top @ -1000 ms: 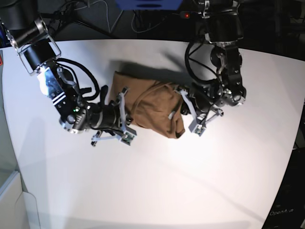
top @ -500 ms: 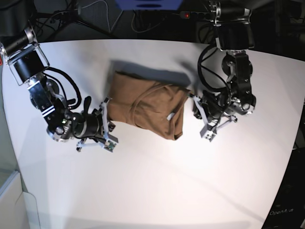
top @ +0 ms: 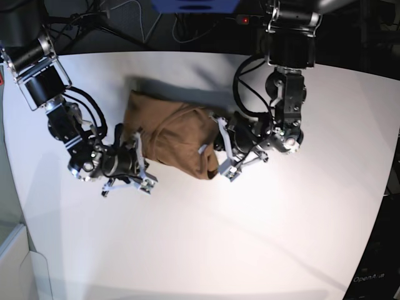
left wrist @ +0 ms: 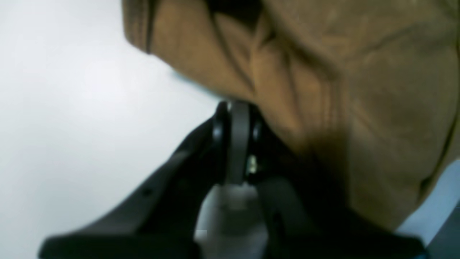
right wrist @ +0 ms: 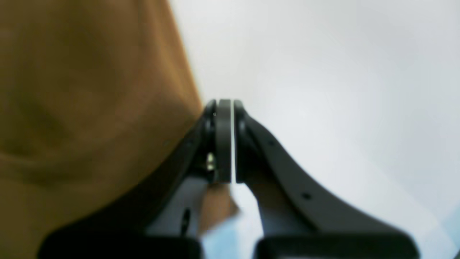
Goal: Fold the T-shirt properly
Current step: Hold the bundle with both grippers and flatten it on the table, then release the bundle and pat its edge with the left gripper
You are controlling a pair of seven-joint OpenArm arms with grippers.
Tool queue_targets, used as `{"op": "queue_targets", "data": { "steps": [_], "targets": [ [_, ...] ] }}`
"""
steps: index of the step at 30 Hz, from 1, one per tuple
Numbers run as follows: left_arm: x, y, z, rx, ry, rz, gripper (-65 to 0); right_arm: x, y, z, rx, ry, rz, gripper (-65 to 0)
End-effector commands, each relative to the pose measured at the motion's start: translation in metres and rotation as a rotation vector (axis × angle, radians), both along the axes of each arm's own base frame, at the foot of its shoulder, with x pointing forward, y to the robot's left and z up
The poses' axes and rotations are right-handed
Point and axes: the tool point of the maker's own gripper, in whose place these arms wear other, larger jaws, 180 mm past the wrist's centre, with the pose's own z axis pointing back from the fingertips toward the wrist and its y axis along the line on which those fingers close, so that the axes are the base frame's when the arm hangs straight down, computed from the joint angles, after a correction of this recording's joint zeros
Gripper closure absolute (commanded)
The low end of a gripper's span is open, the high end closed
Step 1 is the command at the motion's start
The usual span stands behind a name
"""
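Note:
The tan-brown T-shirt (top: 169, 134) lies as a folded, rumpled bundle on the white table (top: 250, 237), left of centre. My left gripper (top: 220, 152) is at its right edge. In the left wrist view its pads (left wrist: 235, 108) are shut, and the cloth (left wrist: 323, 72) lies against the tip and over the right finger; I see none between the pads. My right gripper (top: 140, 160) is at the shirt's lower left edge. In the right wrist view its pads (right wrist: 225, 108) are shut, with the cloth (right wrist: 90, 90) touching the left finger.
The table's far edge (top: 187, 55) borders a dark area with cables and equipment. A pale box (top: 19, 262) stands off the table's lower left corner. Bare white table lies in front of the shirt.
The shirt has slid left. My left gripper moved left with it, against its right edge. My right gripper stayed at the shirt's left side.

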Motion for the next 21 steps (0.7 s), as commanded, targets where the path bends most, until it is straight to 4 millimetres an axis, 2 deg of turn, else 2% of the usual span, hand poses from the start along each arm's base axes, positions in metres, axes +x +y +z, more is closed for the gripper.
{"op": "queue_targets", "data": {
  "steps": [1,3,7,9,11,14,17,19,21],
  "targets": [
    [-0.05,0.031,-0.045,0.224,0.199,-0.064,-2.5,0.009,-0.003,0.01,0.0,-0.042,0.002,-0.1],
    [-0.049,0.029,-0.046,0.208,0.196,-0.059,-2.5,0.001,0.003,0.002,0.006,-0.031,0.009,-0.1],
    [-0.032,0.032,-0.039,0.182,0.156,-0.022,-2.5,-0.017,0.002,-0.014,-0.011,0.004,0.014,-0.1],
    [-0.025,0.043,-0.037,0.167,0.152,0.035,-2.5,-0.026,0.001,-0.021,-0.019,0.02,0.016,-0.1],
    [-0.008,0.053,-0.028,0.155,0.126,0.083,-2.5,-0.032,-0.001,-0.026,-0.026,0.034,0.016,-0.1],
    [0.01,0.075,-0.019,0.134,0.103,0.177,-2.5,-0.036,-0.004,-0.029,-0.035,0.045,0.012,-0.1],
    [0.027,0.094,-0.007,0.12,0.056,0.247,-2.5,-0.048,-0.005,-0.037,-0.035,0.071,0.013,-0.1],
    [0.034,0.112,-0.001,0.141,0.049,0.275,-2.5,-0.051,-0.005,-0.039,-0.035,0.079,0.013,-0.1],
    [0.027,0.127,-0.003,0.206,0.099,0.257,-2.5,-0.057,-0.004,-0.043,-0.034,0.091,0.013,-0.1]
  ]
}}
